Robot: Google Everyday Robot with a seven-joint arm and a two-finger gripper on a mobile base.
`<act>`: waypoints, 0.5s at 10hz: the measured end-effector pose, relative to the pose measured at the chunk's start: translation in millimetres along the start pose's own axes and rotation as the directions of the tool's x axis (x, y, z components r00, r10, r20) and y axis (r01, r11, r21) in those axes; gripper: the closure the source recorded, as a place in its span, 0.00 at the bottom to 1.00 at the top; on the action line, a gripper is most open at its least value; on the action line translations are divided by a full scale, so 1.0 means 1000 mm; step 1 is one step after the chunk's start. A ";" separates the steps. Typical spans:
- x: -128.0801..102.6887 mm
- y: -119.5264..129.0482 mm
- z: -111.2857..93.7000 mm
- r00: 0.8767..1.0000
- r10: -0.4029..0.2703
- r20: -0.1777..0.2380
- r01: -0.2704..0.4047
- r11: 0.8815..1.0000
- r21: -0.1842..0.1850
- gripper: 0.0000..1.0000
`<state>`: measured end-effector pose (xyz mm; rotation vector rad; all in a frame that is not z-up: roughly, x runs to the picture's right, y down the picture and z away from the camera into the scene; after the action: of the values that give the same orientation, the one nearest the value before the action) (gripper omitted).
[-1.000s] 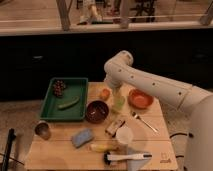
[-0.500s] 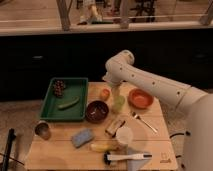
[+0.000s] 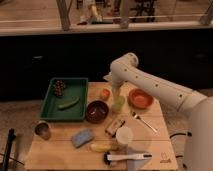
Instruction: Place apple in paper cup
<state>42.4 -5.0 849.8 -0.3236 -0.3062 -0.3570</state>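
The apple (image 3: 104,93) is a small orange-red fruit that lies on the wooden table (image 3: 160,145), just right of the green tray. The paper cup (image 3: 124,135) is white, stands upright near the front of the table, and nothing shows in it. My gripper (image 3: 114,92) hangs from the white arm (image 3: 150,85), which reaches in from the right. The gripper sits just right of the apple and above the pale green cup (image 3: 118,104).
A green tray (image 3: 50,102) holds a dark cluster (image 3: 59,86) and a cucumber (image 3: 68,104). Also on the table are a dark bowl (image 3: 97,110), an orange bowl (image 3: 140,98), a metal cup (image 3: 43,129), a blue sponge (image 3: 82,137), a banana (image 3: 102,147), a fork (image 3: 145,121), a snack bar (image 3: 115,126) and a brush (image 3: 127,157).
The arm's elbow has shifted slightly. The gripper stays beside the apple. No object has moved.
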 end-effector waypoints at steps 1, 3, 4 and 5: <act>0.000 -0.003 0.003 1.000 0.003 0.010 -0.003 1.000 0.006 0.20; 0.002 -0.012 0.010 0.999 0.005 0.033 -0.005 1.000 0.014 0.20; 0.002 -0.015 0.013 0.999 0.004 0.044 -0.005 1.000 0.017 0.20; 0.002 -0.019 0.017 0.998 0.003 0.059 -0.004 1.000 0.017 0.20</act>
<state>32.8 -16.2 870.7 -0.3184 -0.3664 -0.3412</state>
